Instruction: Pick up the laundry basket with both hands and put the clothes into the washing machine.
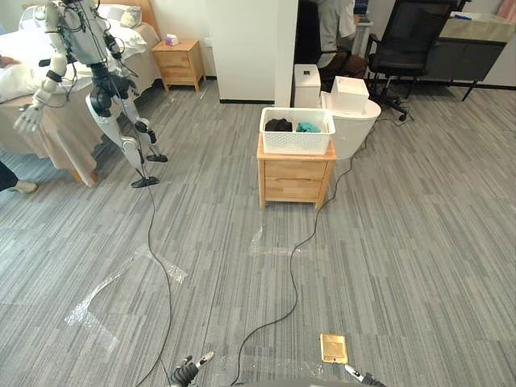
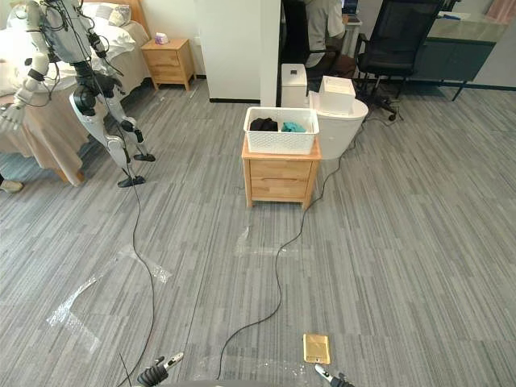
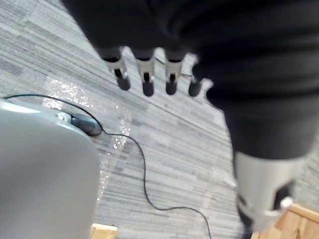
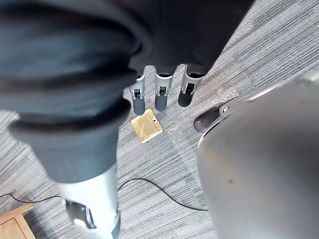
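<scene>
Laundry run not yet begun: the white laundry basket (image 1: 297,131) sits on a low wooden nightstand (image 1: 293,179) mid-room, well ahead of the robot, w/ a dark garment (image 1: 278,125) and a teal garment (image 1: 307,127) heaped inside. Raised on the stand, the basket's rim looks set at a height both hands can reach w/o stooping, prob. the reason it is not on the floor. Just behind it, to the right, is what looks like the washing machine (image 1: 355,129), a white rounded tub w/ a white box (image 1: 350,93) resting on top.

The left hand (image 1: 187,371) and right hand (image 1: 363,376) hang low at the bottom edge of the head views, far from the basket. Wrist views show the left's fingers (image 3: 147,82) and the right's fingers (image 4: 162,97) straight and relaxed, pointing at the grey floor, nothing in either. Arms at rest suggest the walk up to the stand comes first. A brass floor plate (image 1: 333,348) lies near the right hand.

Hard to read — the basket's wall hides most of the clothes, so how many pcs there are is unclear. The box and basket cover the machine's top and front, so where it opens can't be told. Both hands are cut off by the frame edge in the head views. At upper left a second humanoid (image 1: 97,72) is by a bed (image 1: 48,121); a seated person (image 1: 334,32) at the rear is cropped at the top.
</scene>
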You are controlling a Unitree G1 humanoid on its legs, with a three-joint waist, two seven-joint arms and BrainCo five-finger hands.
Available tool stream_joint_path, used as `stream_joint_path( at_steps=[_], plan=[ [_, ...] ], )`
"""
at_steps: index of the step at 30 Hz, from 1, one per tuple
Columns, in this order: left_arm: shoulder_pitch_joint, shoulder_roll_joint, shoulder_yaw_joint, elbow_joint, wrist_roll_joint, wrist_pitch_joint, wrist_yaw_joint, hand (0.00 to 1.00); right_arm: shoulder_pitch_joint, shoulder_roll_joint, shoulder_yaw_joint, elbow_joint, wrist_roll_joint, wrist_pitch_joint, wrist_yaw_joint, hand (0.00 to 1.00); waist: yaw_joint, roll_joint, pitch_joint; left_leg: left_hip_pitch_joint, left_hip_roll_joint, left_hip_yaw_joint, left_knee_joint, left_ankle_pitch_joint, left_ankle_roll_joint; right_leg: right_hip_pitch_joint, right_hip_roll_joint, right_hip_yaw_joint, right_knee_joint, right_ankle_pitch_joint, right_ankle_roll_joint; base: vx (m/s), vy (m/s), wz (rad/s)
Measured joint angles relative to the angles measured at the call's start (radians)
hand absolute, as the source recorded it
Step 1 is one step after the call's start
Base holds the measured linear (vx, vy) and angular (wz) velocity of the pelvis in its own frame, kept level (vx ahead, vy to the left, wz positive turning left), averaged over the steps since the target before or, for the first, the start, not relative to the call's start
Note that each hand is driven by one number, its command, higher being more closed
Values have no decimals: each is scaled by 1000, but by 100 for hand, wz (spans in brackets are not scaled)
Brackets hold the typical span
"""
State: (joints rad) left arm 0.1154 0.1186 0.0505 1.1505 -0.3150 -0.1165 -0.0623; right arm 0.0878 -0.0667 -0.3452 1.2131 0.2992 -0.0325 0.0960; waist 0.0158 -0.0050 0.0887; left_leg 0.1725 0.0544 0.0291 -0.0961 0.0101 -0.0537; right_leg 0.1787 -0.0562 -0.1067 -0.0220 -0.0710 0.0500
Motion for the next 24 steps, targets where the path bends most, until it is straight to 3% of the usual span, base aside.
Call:
stream_joint_path(
  at_steps=[10,12,13,14,16,17,18,21,23,24],
  plan=[
    [-7,0,-1,0,-28,0,-2,0,-27,-5,-34,2,5,10,10,0,-1,8,14,-37,-14,25,3,-7,9,-50,-8,23,11,2,14,-16,-3,-8],
    [-18,2,-3,1,-30,1,-1,0,-19,-5,-72,2,12,11,7,0,-3,9,28,-53,-43,4,48,-48,49,-116,-57,-15,188,-83,101,40,52,27],
    [-24,0,-5,1,-31,1,-1,0,-13,-8,-81,2,21,11,7,0,-2,14,40,-55,-48,-2,59,-57,59,-141,-75,-32,271,-103,125,-3,59,33],
    [-27,-6,-15,0,-41,1,-2,0,-13,-18,-90,-2,38,11,8,0,0,28,57,-41,-64,-4,71,-71,78,-227,-117,-50,486,-111,131,-18,70,14],
    [-24,-1,-17,-1,-48,5,-1,0,-19,-22,-100,-11,45,11,10,0,-2,32,86,14,-97,-4,78,-90,108,-349,-184,-58,778,-122,96,78,125,-2],
    [-18,2,-13,0,-48,13,-1,0,-20,-21,-107,-11,45,11,12,0,-2,20,92,30,-98,-5,79,-104,118,-374,-187,-70,808,-142,93,166,134,-11],
    [-18,1,-4,-1,-49,20,-1,0,-21,-19,-108,-10,45,12,12,0,-1,17,92,38,-95,-5,82,-118,122,-401,-186,-92,802,-157,87,202,114,-12],
    [-34,1,9,1,-49,25,-2,0,-34,-15,-109,-6,67,12,12,0,-20,29,100,40,-47,-19,106,-161,116,-450,-126,-151,573,-140,59,184,21,12],
    [-61,-6,49,1,-48,25,-3,0,-23,4,-129,23,75,15,9,0,-39,15,109,44,-9,-56,112,-205,83,-450,-94,-195,258,-6,43,306,-94,49],
    [-66,-9,63,1,-48,25,-3,0,-19,9,-130,31,76,17,7,0,-38,6,110,51,-8,-59,114,-219,77,-452,-95,-194,192,33,46,380,-159,27]
  ],
)
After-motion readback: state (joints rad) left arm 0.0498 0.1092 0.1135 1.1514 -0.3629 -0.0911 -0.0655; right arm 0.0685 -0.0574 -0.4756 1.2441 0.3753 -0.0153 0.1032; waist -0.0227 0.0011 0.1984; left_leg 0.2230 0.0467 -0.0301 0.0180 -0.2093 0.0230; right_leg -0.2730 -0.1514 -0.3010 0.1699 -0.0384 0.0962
